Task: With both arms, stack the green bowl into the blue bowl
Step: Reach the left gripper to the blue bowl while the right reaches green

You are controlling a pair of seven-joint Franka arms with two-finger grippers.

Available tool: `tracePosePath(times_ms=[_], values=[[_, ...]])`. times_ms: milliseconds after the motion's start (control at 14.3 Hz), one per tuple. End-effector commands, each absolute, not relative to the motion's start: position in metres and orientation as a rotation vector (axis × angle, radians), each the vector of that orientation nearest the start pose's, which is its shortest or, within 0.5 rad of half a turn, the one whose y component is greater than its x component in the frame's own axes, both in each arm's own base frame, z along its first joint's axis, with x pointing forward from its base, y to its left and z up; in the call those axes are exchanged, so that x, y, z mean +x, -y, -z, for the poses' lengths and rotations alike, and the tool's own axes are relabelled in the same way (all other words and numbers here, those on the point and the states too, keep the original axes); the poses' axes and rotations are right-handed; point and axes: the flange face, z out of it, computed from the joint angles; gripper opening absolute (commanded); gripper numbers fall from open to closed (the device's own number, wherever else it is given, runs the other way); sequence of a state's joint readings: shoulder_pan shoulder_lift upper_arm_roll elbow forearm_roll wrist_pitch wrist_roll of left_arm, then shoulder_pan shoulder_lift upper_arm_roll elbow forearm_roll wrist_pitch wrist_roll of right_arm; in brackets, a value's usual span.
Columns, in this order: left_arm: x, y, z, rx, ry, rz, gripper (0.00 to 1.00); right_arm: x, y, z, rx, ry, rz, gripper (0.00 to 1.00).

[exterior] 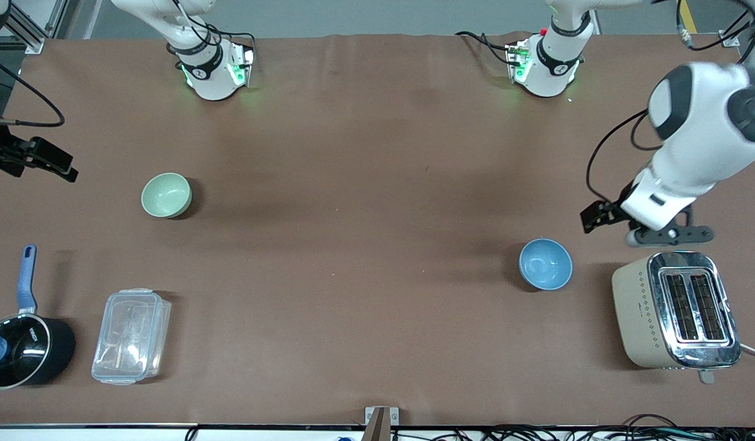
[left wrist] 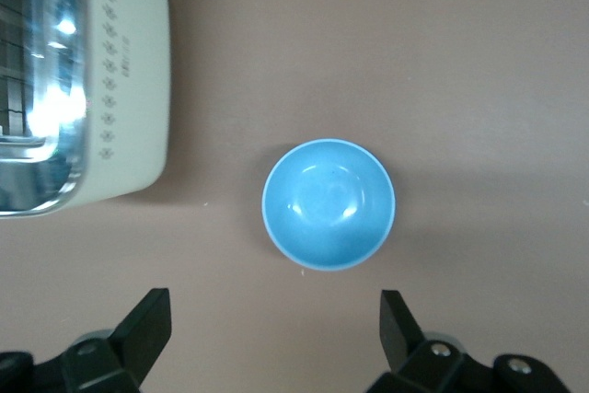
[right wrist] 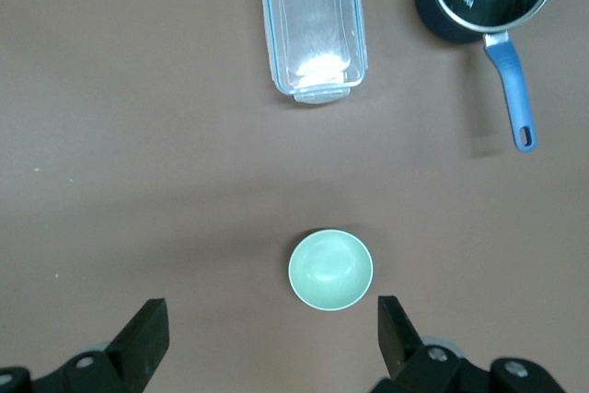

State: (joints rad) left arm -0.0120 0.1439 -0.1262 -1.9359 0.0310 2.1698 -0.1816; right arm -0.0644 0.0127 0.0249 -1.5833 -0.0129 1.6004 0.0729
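The green bowl [exterior: 166, 195] sits upright on the brown table [exterior: 365, 184] toward the right arm's end, well apart from the blue bowl [exterior: 545, 264], which stands upright toward the left arm's end, just beside the toaster [exterior: 676, 309] near that end's front corner. Both bowls look empty.

The left arm bends down from its base at the back edge, its forearm angled over the table above the toaster. The left gripper [left wrist: 276, 329] hangs in the air near the blue bowl, fingers spread wide apart and holding nothing.

The right arm is mostly out of the front view; its base and lower arm show at the back edge, and a dark part at that end's edge, probably its gripper. The right gripper [right wrist: 272, 333] hovers high above the green bowl, fingers wide apart and empty.

A clear lidded container [exterior: 131, 336] and a black pot [exterior: 23, 349] with a blue handle sit by the front corner at the right arm's end.
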Motion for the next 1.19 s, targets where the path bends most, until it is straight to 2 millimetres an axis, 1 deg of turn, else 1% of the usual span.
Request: tracePosePath(times_ms=[0,70,140,210,350,490,561,631,771,841,911,1051,1121], values=[[0.606,0.075,-0.369,-3.138,0.078,0.118,1.0,0.55,0.051,-0.569,-3.145,-0.091,-0.065,1.0],[0.609,0.073,-0.351,-3.143,0.082,0.122,1.0,0.546,0.066,-0.55,-3.141,-0.071,-0.102,1.0],[0.611,0.069,-0.333,-3.146,0.091,0.12,1.0,0.541,0.076,-0.537,-3.139,-0.07,-0.109,1.0],[0.612,0.068,-0.317,-3.151,0.096,0.121,1.0,0.537,0.078,-0.524,-3.14,-0.067,-0.1,1.0],[0.613,0.062,-0.288,-3.156,0.108,0.123,0.99,0.526,0.083,-0.485,-3.138,-0.073,-0.114,1.0],[0.614,0.062,-0.264,-3.161,0.112,0.106,0.92,0.515,0.082,-0.451,-3.139,-0.075,-0.107,1.0],[0.614,0.062,-0.256,-3.164,0.11,0.108,0.87,0.513,0.083,-0.438,-3.14,-0.077,-0.093,1.0],[0.614,0.062,-0.249,-3.164,0.108,0.101,0.86,0.511,0.083,-0.425,-3.141,-0.079,-0.078,1.0],[0.614,0.061,-0.237,-3.127,0.036,0.087,0.81,0.504,0.084,-0.392,-3.148,-0.063,-0.012,1.0],[0.615,0.05,-0.233,-3.112,0.037,0.083,0.77,0.5,0.087,-0.38,-3.151,-0.045,0.007,1.0],[0.617,0.038,-0.228,-3.11,0.058,0.081,0.75,0.496,0.094,-0.365,-3.148,-0.027,-0.019,1.0],[0.617,0.038,-0.22,-3.114,0.061,0.076,0.68,0.493,0.112,-0.337,-3.137,-0.031,-0.077,1.0],[0.617,0.039,-0.218,-3.115,0.061,0.071,0.61,0.491,0.12,-0.322,-3.134,-0.033,-0.086,1.0]])
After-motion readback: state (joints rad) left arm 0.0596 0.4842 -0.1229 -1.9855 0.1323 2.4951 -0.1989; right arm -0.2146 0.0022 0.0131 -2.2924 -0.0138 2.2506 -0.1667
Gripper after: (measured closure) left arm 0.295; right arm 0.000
